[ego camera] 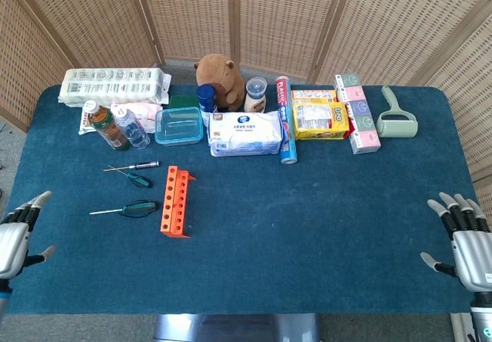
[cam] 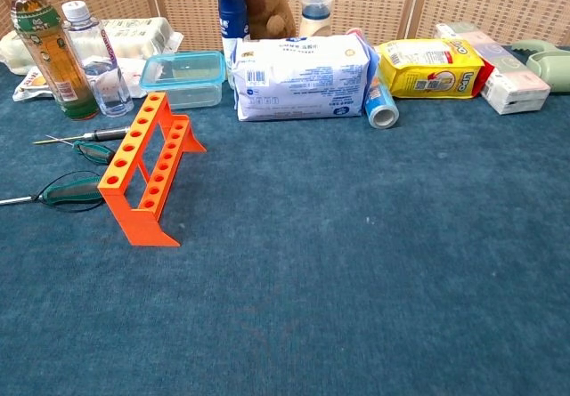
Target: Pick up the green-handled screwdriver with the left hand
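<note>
Green-handled screwdriver (ego camera: 138,208) lies just left of orange rack (ego camera: 174,201). Left hand (ego camera: 15,237) & right hand (ego camera: 465,238): fingers spread, empty, well apart from rack.

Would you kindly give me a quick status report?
Left robot hand and right robot hand open, empty. Green-handled screwdriver untouched on table. Orange rack right beside it.

staged test table (ego camera: 307,219), wicker screen (ego camera: 269,19) backdrop
</note>
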`<state>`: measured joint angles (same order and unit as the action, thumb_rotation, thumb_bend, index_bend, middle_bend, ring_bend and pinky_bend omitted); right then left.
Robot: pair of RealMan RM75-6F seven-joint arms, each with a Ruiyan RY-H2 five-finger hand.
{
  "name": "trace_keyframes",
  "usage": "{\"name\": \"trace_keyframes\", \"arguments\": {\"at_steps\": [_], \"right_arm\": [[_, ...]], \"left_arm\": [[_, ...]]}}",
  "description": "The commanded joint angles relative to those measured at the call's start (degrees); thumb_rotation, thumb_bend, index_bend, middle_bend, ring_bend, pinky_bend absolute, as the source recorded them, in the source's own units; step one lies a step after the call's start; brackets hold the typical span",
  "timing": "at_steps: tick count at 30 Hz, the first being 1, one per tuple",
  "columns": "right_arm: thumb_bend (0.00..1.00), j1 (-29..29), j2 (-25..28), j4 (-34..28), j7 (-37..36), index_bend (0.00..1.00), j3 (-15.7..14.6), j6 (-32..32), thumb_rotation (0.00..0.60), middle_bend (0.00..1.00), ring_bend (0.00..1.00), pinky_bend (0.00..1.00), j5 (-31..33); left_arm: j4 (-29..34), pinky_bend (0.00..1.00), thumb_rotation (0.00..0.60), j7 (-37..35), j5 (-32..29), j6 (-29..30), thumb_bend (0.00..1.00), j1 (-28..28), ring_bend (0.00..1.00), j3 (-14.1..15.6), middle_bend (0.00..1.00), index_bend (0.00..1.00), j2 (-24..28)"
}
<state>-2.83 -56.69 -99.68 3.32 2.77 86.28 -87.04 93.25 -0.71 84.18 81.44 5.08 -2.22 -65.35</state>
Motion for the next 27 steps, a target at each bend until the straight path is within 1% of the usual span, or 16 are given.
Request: {"name": "trace_keyframes", "arguments": {"at_steps": [1, 3, 4, 8, 10, 12, 17, 20, 24, 27], "right_arm": [[0.01, 0.1, 0.3, 0.0, -0.6, 0.16, -0.1, 0.1, 0.6, 0.08, 0.03, 0.0, -0.3], [0.02, 0.2, 0.4, 0.1, -1.1, 0.15, -0.1, 0.4, 0.6, 0.08, 0.03, 0.0, -0.6], [0.02, 0.3, 0.4, 0.2, -1.3, 0.15, -0.1, 0.5, 0.6, 0.08, 0.03, 0.0, -0.6], [0.02, 0.2, 0.6, 0.2, -1.8, 0.16, 0.0, 0.3, 0.6, 0.08, 0.03, 0.0, -0.3], [0.02, 0.3, 0.7, 0.2, -2.1, 0.16, 0.0, 0.4, 0.6, 0.08, 0.03, 0.0, -0.3], [0.02, 0.3, 0.8, 0.2, -2.4, 0.16, 0.0, 0.4, 0.6, 0.08, 0.03, 0.0, -0.3], [0.01, 0.3, 1.2, 0.2, -3.2, 0.15, 0.0, 0.3, 0.6, 0.08, 0.03, 0.0, -0.3], [0.01, 0.4, 1.4, 0.1, -3.8, 0.16, 0.0, 0.3, 0.6, 0.08, 0.03, 0.0, -0.4], [0.01, 0.5, 1.7, 0.2, -4.6, 0.15, -0.2, 0.2, 0.6, 0.08, 0.04, 0.0, -0.5], [0.01, 0.5, 1.9, 0.2, -5.1, 0.16, -0.2, 0.1, 0.6, 0.08, 0.04, 0.0, -0.6]], "left_arm": [[-1.9, 0.91, 0.6, 0.3, -1.5, -1.7, 0.13, 2.0, 0.76, -1.9, 0.69, 0.02, -2.8], [-3.4, 0.93, 0.6, 1.2, -2.7, -2.8, 0.14, 3.2, 0.79, -2.9, 0.73, 0.07, -4.9], [-3.7, 0.93, 0.6, 1.7, -3.3, -3.6, 0.14, 3.7, 0.79, -3.1, 0.74, 0.09, -5.7], [-3.6, 0.94, 0.6, 5.3, -6.3, -6.9, 0.15, 5.9, 0.8, -4.3, 0.76, 0.14, -8.2], [-3.0, 0.94, 0.6, 7.6, -8.2, -8.6, 0.16, 7.2, 0.8, -5.0, 0.76, 0.2, -9.4], [-2.5, 0.94, 0.6, 9.7, -9.7, -9.8, 0.16, 8.1, 0.81, -5.4, 0.76, 0.24, -10.4], [-0.1, 0.94, 0.6, 15.7, -14.8, -12.7, 0.17, 10.3, 0.81, -6.3, 0.76, 0.25, -13.7], [0.6, 0.94, 0.6, 18.3, -17.4, -13.5, 0.18, 11.5, 0.8, -7.0, 0.76, 0.27, -15.6], [0.8, 0.94, 0.6, 21.4, -21.5, -14.4, 0.2, 13.1, 0.8, -8.3, 0.76, 0.32, -18.3], [0.7, 0.94, 0.6, 23.5, -23.9, -14.5, 0.22, 14.3, 0.81, -8.9, 0.76, 0.32, -20.4]]}}
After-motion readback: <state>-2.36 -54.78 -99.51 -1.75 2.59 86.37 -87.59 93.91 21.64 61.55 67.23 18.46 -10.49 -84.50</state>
